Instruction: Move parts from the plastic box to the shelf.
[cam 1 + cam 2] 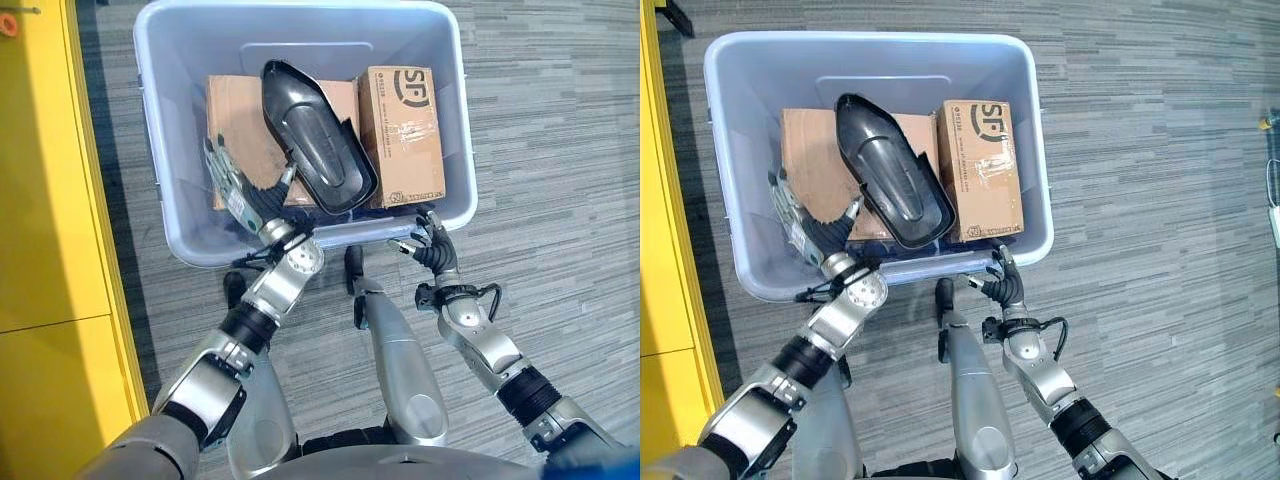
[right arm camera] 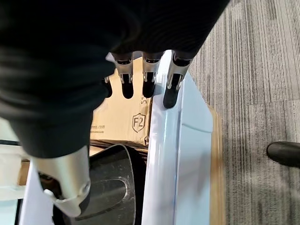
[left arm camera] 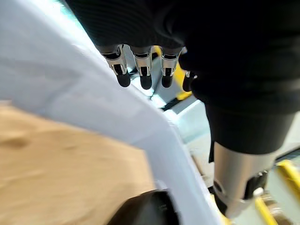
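Note:
A pale blue plastic box [image 1: 160,150] stands on the floor in front of me. A long black moulded part [image 1: 320,140] lies slanted across a flat cardboard box [image 1: 240,115], beside a smaller cardboard box [image 1: 405,130] on the right. My left hand [image 1: 255,205] is inside the box's near left corner. Its fingers [image 3: 140,77] are straight by the wall [image 3: 93,108], and its thumb is next to the black part's near edge. My right hand [image 1: 432,250] hovers open at the box's near right rim [image 2: 164,154], fingers [image 2: 147,84] straight above it. Neither hand holds anything.
A yellow shelf unit [image 1: 50,200] stands along the left, close to the box. Grey striped carpet [image 1: 550,150] spreads to the right and beyond the box.

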Robot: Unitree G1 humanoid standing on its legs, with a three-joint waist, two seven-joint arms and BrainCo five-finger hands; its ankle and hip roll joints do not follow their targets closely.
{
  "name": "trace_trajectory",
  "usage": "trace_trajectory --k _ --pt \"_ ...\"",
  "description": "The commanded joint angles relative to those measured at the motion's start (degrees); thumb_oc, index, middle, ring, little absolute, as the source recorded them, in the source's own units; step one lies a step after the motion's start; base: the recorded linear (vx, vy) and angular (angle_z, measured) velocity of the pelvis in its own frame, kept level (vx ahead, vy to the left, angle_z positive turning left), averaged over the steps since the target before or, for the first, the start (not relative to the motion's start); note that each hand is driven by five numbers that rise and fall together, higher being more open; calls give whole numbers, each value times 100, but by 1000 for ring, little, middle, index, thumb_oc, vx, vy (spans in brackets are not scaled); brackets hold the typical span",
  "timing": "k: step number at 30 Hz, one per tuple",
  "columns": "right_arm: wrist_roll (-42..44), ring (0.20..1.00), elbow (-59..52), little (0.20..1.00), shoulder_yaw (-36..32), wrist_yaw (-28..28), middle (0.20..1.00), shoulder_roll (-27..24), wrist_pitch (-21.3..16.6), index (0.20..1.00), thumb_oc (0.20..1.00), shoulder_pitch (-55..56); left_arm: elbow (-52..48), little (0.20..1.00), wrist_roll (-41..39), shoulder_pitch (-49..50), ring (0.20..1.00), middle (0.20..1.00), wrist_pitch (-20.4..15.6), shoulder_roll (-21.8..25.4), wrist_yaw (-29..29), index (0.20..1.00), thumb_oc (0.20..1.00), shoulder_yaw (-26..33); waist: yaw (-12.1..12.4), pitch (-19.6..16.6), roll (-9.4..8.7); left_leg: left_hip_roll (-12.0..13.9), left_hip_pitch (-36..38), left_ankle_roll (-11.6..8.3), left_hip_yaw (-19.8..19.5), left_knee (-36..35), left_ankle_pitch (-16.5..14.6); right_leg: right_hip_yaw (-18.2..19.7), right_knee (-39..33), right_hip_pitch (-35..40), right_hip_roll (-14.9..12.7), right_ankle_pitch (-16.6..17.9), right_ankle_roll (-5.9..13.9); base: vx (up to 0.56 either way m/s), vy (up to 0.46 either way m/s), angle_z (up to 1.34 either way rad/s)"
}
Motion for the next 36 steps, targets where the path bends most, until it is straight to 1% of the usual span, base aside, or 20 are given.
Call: trace_trajectory --k 1,4,5,6,8,12,14,15,17,20,21,22,25,28,30,33,36 --pt "172 1000 -208 1000 51 5 1000 63 -49 1000 1000 45 -130 1000 49 -13 1000 1000 18 22 -2 1000 1000 -141 -52 105 -286 -428 -497 406 -39 484 -113 -388 16 508 353 -449 -38 102 -13 -8" --pt "169 1000 -236 1000 65 40 1000 69 -15 1000 1000 44 1 1000 264 -105 1000 1000 -17 32 -89 1000 1000 -172 -81 105 -335 -422 -571 411 -50 555 -141 -393 79 430 373 -456 -42 17 -38 -3" --pt "175 1000 -264 1000 77 27 1000 67 -6 1000 1000 50 11 1000 321 -128 1000 1000 -56 39 -80 1000 1000 -185 -91 105 -349 -420 -600 415 -48 577 -150 -393 96 403 380 -459 -47 15 -40 3" --pt "176 1000 -272 1000 81 28 1000 73 -25 1000 1000 70 6 1000 433 -174 1000 1000 -178 55 -123 1000 1000 -192 -109 105 -362 -423 -631 422 -45 592 -162 -386 112 368 396 -472 -58 14 -36 4" --pt "196 1000 -263 1000 79 37 1000 66 -43 1000 1000 70 -57 1000 460 -206 1000 1000 -186 73 -190 1000 1000 -222 -118 105 -361 -431 -668 425 -45 617 -168 -388 128 335 406 -477 -62 6 -17 1" --pt "180 1000 -265 1000 79 4 1000 86 5 1000 1000 12 -97 1000 187 -254 1000 1000 35 9 -214 1000 1000 -289 -138 105 -333 -454 -758 422 -60 656 -170 -370 176 238 427 -493 -73 0 0 0" --pt "180 1000 -255 1000 85 -35 1000 107 9 1000 1000 -19 -34 1000 -168 -256 1000 1000 171 -47 -142 1000 1000 -308 -140 105 -335 -465 -821 421 -69 702 -180 -370 189 190 436 -493 -75 -14 -46 -1" --pt "188 1000 -242 1000 77 -65 1000 139 12 1000 1000 -44 67 1000 -312 -203 1000 1000 183 -91 -56 1000 1000 -299 -129 105 -346 -480 -887 427 -75 745 -188 -373 200 145 444 -488 -74 -33 -88 -1" --pt "219 1000 -221 1000 75 -142 1000 179 -4 1000 1000 -58 245 1000 -156 -173 1000 1000 186 -130 -60 1000 1000 -291 -125 105 -390 -494 -1070 443 -90 896 -230 -406 283 2 445 -490 -78 -39 -97 -2" --pt "248 1000 -209 1000 58 -145 1000 167 -4 1000 1000 -62 314 1000 -110 -214 1000 1000 190 -134 -62 1000 1000 -303 -144 105 -415 -507 -1149 454 -92 967 -249 -399 319 -66 451 -484 -83 -12 -29 0" --pt "265 1000 -182 1000 40 -119 1000 150 -10 1000 1000 -71 324 1000 -167 -276 1000 1000 308 -124 15 1000 1000 -313 -160 105 -430 -516 -1204 461 -97 1013 -259 -399 344 -118 459 -480 -84 -24 -57 -4" --pt "278 1000 -175 1000 33 -108 1000 146 3 1000 1000 -85 384 1000 -425 -309 1000 1000 421 -146 96 1000 1000 -307 -167 105 -437 -532 -1256 464 -110 1062 -268 -399 367 -158 468 -480 -89 -19 -48 -4" --pt "286 1000 -172 1000 44 -133 1000 163 22 1000 1000 -120 489 1000 -627 -287 1000 1000 433 -201 173 1000 1000 -298 -162 105 -445 -538 -1328 459 -132 1115 -270 -408 394 -207 467 -481 -93 -10 -40 -4" --pt "301 1000 -141 1000 65 -181 1000 216 10 1000 1000 -150 657 1000 -341 -270 1000 1000 490 -240 129 1000 1000 -310 -157 105 -483 -515 -1416 461 -135 1187 -287 -440 434 -274 471 -483 -101 -9 -63 -2" --pt "312 1000 -140 1000 64 -173 1000 205 -19 1000 1000 -150 690 1000 -292 -314 1000 1000 547 -216 184 1000 1000 -347 -169 105 -515 -508 -1463 467 -135 1225 -300 -456 453 -317 476 -479 -101 -7 -43 -2" --pt "352 1000 -124 1000 83 -202 1000 199 -13 1000 1000 -176 744 1000 -94 -438 1000 1000 604 -159 75 1000 1000 -394 -193 105 -558 -503 -1531 479 -135 1298 -335 -472 468 -371 482 -472 -104 -7 -23 -1" --pt "376 1000 -80 1000 66 -185 1000 179 5 1000 1000 -202 874 1000 -522 -557 1000 1000 780 -168 16 1000 1000 -442 -231 105 -579 -518 -1609 484 -138 1398 -365 -461 499 -431 503 -460 -102 0 -11 -4"
